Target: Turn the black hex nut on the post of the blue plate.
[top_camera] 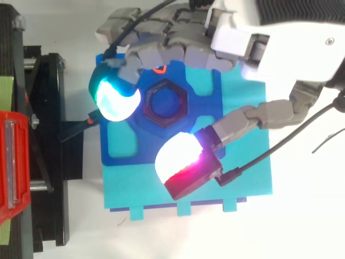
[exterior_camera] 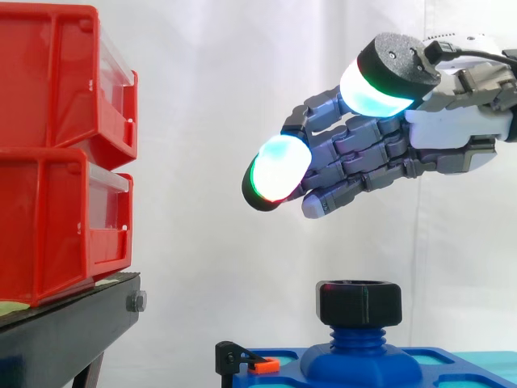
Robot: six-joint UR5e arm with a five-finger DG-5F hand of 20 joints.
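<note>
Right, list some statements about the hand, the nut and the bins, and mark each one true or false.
1. The hand hovers above the black hex nut without touching it. True.
2. The nut lies loose on the plate, off the post. False: it sits on the threaded post of the blue plate.
3. Two red bins are stacked on the black stand. True.
4. The hand's fingers are curled round the nut. False: they are spread and hold nothing.

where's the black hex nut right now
In the side view the black hex nut sits on the blue post, low right of centre, beneath the hand, untouched.
</note>
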